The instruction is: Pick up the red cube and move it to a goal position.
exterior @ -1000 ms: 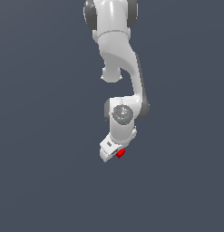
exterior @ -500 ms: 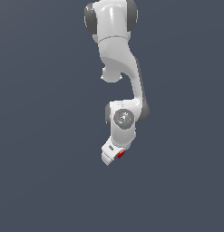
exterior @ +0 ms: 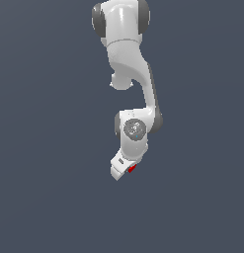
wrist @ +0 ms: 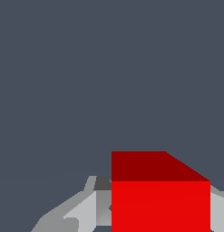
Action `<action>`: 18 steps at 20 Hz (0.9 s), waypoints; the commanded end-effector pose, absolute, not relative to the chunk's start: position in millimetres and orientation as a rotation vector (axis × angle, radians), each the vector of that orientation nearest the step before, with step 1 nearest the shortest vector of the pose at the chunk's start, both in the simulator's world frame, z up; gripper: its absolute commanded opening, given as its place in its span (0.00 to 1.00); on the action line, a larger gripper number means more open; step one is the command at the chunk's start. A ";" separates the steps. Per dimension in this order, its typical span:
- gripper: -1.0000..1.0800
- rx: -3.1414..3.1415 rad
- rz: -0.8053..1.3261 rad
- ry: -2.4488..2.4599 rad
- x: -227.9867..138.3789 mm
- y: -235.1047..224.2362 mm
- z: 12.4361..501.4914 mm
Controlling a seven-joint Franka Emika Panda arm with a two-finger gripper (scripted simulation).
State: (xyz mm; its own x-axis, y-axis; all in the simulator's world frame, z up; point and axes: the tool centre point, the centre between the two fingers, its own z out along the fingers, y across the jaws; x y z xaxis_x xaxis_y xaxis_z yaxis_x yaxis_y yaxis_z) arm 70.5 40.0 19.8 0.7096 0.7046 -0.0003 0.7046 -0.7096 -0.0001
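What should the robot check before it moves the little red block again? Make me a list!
1. Red cube sits between the gripper fingers: ok, a grey finger shows on either side of it in the wrist view.
2. Fingers squeezing it tightly: cannot tell.
3. Cube lifted off the floor: cannot tell.
4. Nothing else near the cube: ok, only plain grey all around.
5. Goal spot in sight: not ok, no marker shows in either view.

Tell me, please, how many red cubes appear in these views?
1. The red cube sits between the gripper fingers, a grey finger on either side in the wrist view. Others might be hidden behind the arm.
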 end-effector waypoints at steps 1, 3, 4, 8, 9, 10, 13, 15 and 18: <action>0.00 -2.904 0.000 -1.197 70.6 40.2 20.0; 0.00 -2.904 0.000 -1.197 70.6 39.7 20.2; 0.00 -2.904 0.000 -1.197 70.7 38.3 20.5; 0.00 -2.904 0.000 -1.197 71.9 23.1 24.4; 0.00 -2.904 0.000 -1.197 72.5 17.0 26.0; 0.00 -2.904 0.000 -1.197 73.1 9.9 27.8; 0.00 -2.904 0.000 -1.197 75.9 -17.0 34.7; 0.00 -2.904 0.000 -1.197 78.1 -37.0 39.8; 0.00 -2.904 0.000 -1.197 81.0 -60.2 45.8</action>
State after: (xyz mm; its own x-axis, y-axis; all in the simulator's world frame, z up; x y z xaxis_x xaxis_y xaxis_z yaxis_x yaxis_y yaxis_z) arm 79.6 -49.0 42.4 0.7105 0.7037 -0.0005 0.7037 -0.7105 0.0001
